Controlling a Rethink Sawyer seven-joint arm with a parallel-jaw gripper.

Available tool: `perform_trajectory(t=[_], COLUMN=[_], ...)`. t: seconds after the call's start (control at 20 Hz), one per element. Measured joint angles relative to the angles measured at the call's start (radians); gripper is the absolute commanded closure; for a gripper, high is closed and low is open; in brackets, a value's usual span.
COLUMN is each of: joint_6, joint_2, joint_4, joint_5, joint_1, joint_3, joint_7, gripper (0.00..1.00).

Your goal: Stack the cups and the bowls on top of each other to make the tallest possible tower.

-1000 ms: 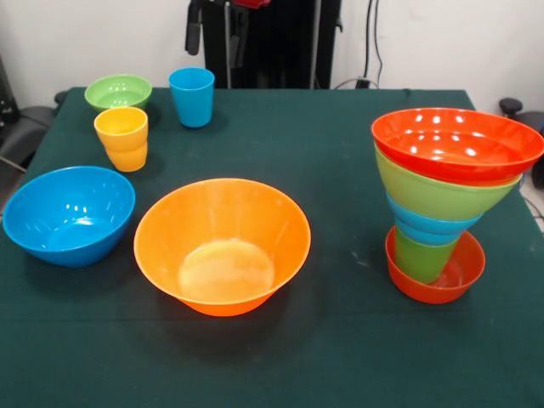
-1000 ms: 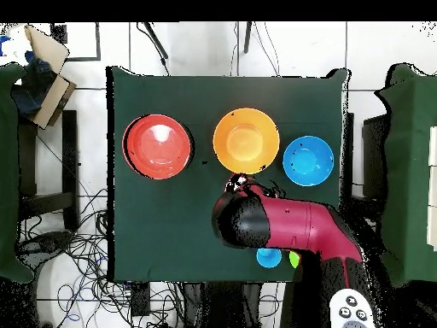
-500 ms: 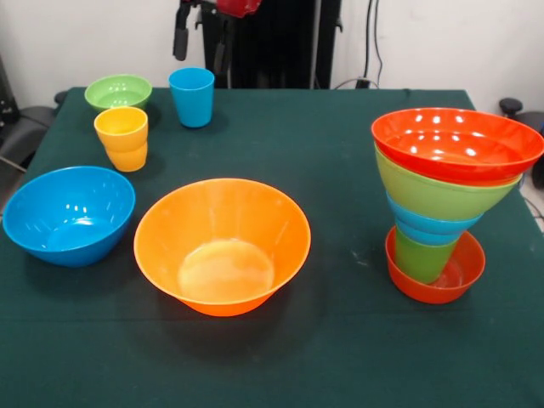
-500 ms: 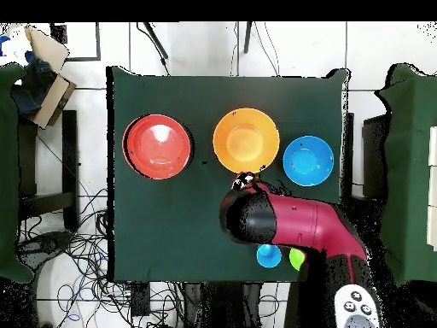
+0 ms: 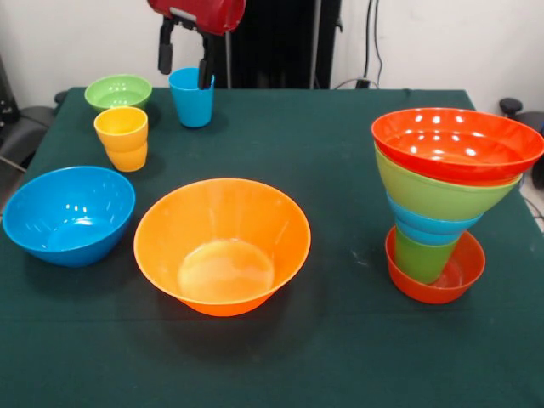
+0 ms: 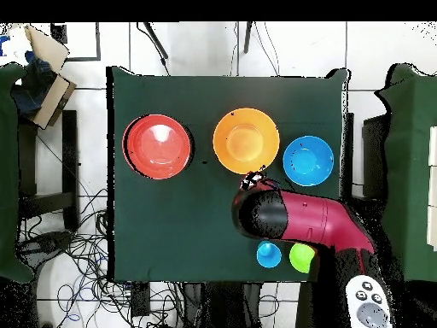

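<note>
Two spread fingers (image 5: 183,63) of the gripper are hanging high over the table in front of the blue cup (image 5: 191,98), holding nothing, near the yellow cup (image 5: 121,138).

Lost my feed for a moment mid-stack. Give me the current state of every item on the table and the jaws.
tower: standing; red bowl on top, small red bowl lowest.
large orange bowl: upright, empty, loose.
blue bowl: upright, empty, loose.
yellow-orange cup: upright, loose.
blue cup: upright, loose.
small green bowl: upright, loose.
gripper: jaws open, empty, above the table by the blue cup.
</note>
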Motion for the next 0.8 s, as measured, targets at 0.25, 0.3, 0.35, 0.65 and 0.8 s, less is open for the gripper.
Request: perform_trajectory(t=[0.25, 0.3, 0.35, 0.65, 0.8], joint_6=[0.000, 0.000, 0.000, 0.022, 0.024], joint_2=[0.008, 0.008, 0.008, 0.017, 0.044], joint_4=[0.000, 0.000, 0.000, -0.005, -0.017], joint_5=[-0.034, -0.044, -0.063, -0.115, -0.130], joint_1=[-0.018, -0.024, -0.037, -0.100, -0.127], joint_3=[0.037, 0.047, 0.066, 0.139, 0.165], joint_7=[-0.001, -0.003, -0.010, -0.060, -0.075], gripper=[0.00, 0.00, 0.00, 0.00, 0.00])
